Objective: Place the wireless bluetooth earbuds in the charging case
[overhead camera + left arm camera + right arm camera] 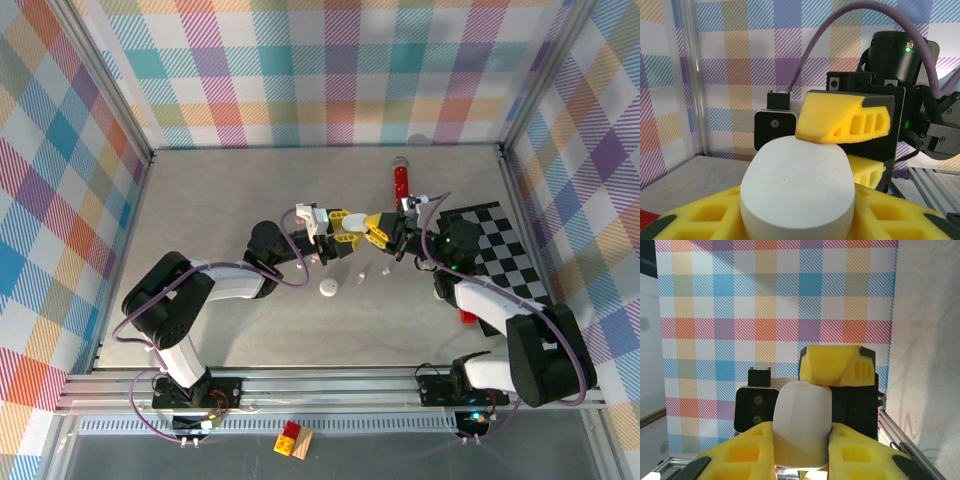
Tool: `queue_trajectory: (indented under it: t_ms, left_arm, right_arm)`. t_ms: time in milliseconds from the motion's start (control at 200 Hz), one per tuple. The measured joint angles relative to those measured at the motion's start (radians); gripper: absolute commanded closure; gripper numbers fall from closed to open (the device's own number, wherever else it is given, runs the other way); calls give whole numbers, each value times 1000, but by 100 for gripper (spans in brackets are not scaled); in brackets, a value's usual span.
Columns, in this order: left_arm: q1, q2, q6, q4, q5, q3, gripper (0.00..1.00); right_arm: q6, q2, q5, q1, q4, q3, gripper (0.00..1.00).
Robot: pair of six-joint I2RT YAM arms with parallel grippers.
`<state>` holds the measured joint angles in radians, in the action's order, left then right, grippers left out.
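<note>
Earbuds (361, 273): in the top view I see two tiny pale pieces on the surface (220, 230), near the claws.
Charging case (797, 192): white, lifted off the surface.
Left claw (352, 232): part open around the case, not yet clamped.
Right claw (380, 228): clamped on the same case.

Earbuds (361, 272) too small for detail; charging case (797, 192) base cut off at lower edge.

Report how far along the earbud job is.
Done: the case is off the table, held in the air. In hand: the right hand grips it, the left hand is still part open around it, and it looks shut. To do: two earbuds lie on the table, not in the case, so opening and loading remain.
</note>
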<state>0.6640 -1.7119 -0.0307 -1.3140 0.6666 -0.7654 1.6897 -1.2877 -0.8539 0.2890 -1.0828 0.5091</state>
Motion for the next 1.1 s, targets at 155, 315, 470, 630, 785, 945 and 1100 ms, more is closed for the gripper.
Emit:
queue_trajectory:
  t_ms: [155,315,470,630,785,945,1100]
  left_arm:
    - [0,0,0,-1,6,-1,51]
    - [0,-2,0,-1,6,-3,52]
    - [0,-2,0,-2,13,-4,50]
    - [0,-5,0,-1,18,-4,52]
    - [0,-6,0,-2,22,-4,56]
    - [0,-6,-3,-2,23,-4,51]
    - [0,-6,-3,-2,25,-5,51]
  right_arm:
    - [0,0,1,0,0,0,84]
    - [0,1,1,0,0,-1,83]
    - [0,8,1,0,0,-1,83]
    - [0,15,3,0,1,-1,83]
    - [0,21,4,0,4,-1,83]
    - [0,21,4,0,4,-3,83]
    - [0,21,4,0,8,-5,83]
